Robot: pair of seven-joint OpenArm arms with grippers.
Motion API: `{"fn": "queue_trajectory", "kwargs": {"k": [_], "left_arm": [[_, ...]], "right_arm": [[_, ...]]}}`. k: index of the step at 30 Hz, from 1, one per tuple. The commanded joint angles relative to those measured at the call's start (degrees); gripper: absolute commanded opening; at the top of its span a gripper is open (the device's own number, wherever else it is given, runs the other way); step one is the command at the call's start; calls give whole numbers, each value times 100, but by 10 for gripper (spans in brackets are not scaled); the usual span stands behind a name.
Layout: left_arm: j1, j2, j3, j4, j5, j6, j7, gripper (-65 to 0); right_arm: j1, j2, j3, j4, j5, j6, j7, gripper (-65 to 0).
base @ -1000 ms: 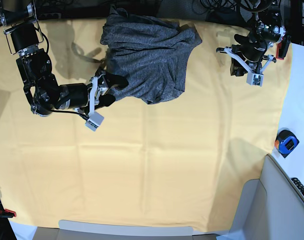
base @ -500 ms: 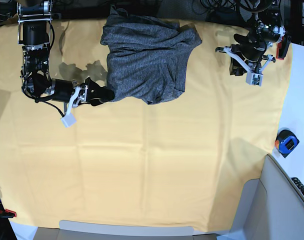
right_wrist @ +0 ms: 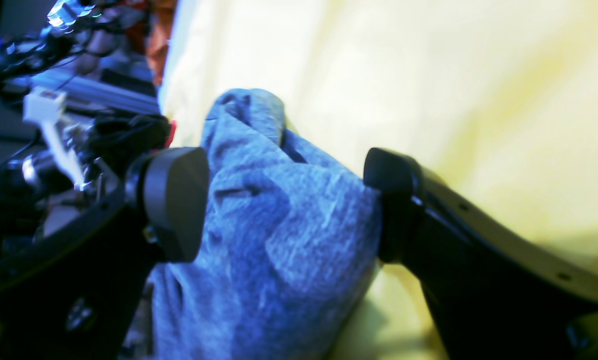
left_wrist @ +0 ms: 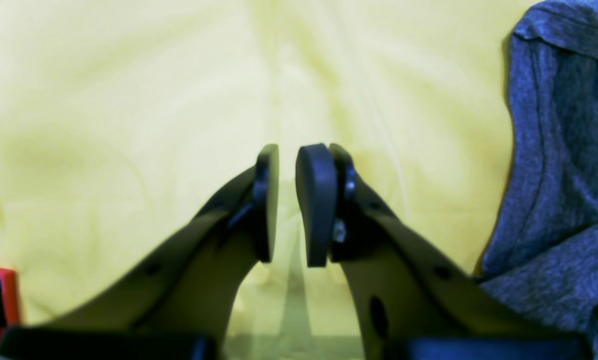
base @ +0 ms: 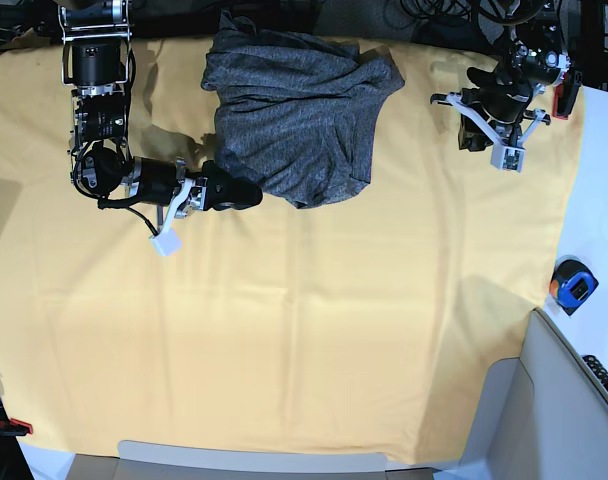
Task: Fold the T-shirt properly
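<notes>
The heather-grey T-shirt [base: 294, 110] lies bunched at the back of the yellow cloth [base: 304, 330]. My right gripper [base: 246, 192] lies low at the shirt's lower left edge. In the right wrist view it [right_wrist: 284, 200] is open wide, with a fold of the T-shirt [right_wrist: 279, 250] bulging between its fingers, unclamped. My left gripper [base: 481, 135] hovers over the cloth to the right of the shirt, apart from it. In the left wrist view its pads [left_wrist: 316, 200] stand almost together with nothing between them, and the T-shirt [left_wrist: 559, 150] fills the right edge.
An orange and blue tape measure [base: 573, 283] sits on the white table edge at the right. A grey moulded part [base: 544, 410] rises at the lower right, with a black remote [base: 602, 375] beside it. Cables and stands line the back edge.
My right gripper drew back left from the shirt's edge, then came right again to its lower left corner. The left arm has not moved.
</notes>
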Motion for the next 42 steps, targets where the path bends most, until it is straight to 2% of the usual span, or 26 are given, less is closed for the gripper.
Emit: {"fn": "queue_trajectory", "kwargs": {"k": [1, 9, 13, 18, 22, 31, 33, 36, 38, 40, 42], "left_arm": [[-17, -49, -35, 78, -23, -8, -64, -547], [-34, -49, -17, 78, -23, 19, -55, -547], [-34, -49, -17, 78, -23, 19, -55, -547], [-34, -49, -17, 78, -23, 19, -55, -547], [-34, -49, -17, 78, -23, 19, -55, -547], [-17, -49, -44, 78, -23, 10, -46, -547], [-8, -49, -53, 78, -23, 1, 86, -538], [-8, -49, -53, 78, -50, -17, 552, -489], [-8, -49, -53, 86, -58, -25, 736, -461], [-8, -49, -53, 86, -67, -236, 930, -447], [-34, -49, -61, 86, -67, -614, 1317, -446]], "right_arm": [[-166, -4, -69, 94, -200, -315, -292, -170], [-297, 48, -87, 929, -1238, -939, -222, -170], [-350, 145, -96, 1140, -1308, -965, -230, -170], [-341, 295, -447, 1166, -1255, -948, -230, -171], [-280, 189, -667, 1131, -1255, -939, -230, -171], [-306, -101, -685, 1122, -1299, -930, -230, -182], [-315, -110, -720, 1122, -1299, -921, -230, -252], [-315, -110, -878, 1114, -1317, -921, -186, -455], [-315, -110, -878, 1008, -1317, -921, -186, -550], [-315, -101, -887, 885, -1317, -921, -186, -607], [-315, -101, -887, 850, -1317, -921, -186, -619]]}}
